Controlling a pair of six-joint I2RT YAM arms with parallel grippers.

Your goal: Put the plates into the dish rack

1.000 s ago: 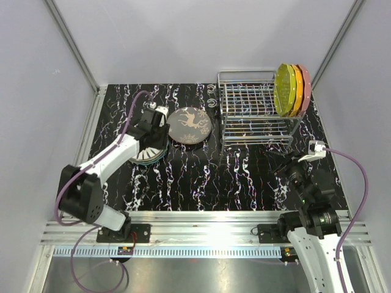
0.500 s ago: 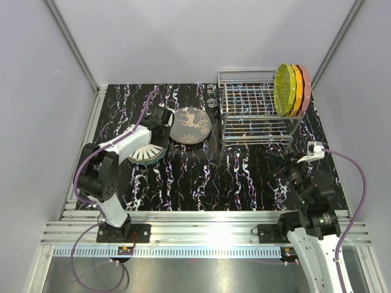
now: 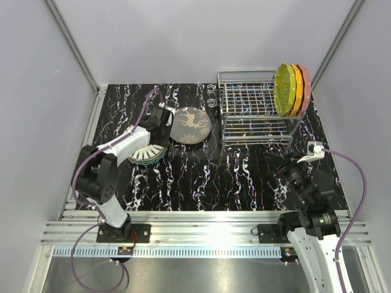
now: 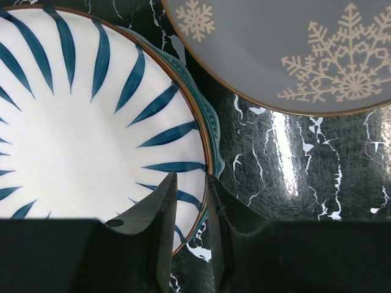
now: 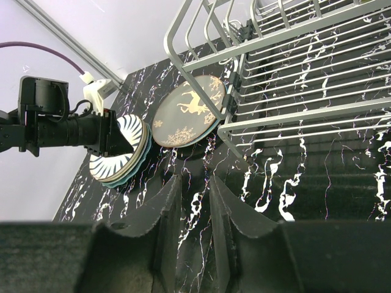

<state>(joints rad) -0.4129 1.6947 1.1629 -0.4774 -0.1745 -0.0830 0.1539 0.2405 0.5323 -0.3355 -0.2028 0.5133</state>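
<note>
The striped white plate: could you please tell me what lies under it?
Under the striped white plate, a teal plate shows its scalloped rim; anything lower is covered.

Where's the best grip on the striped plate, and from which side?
Its rim, from the side facing the grey plate. The striped plate lies flat atop a stack, so only the raised edge can be pinched; the left claw straddles it there.
</note>
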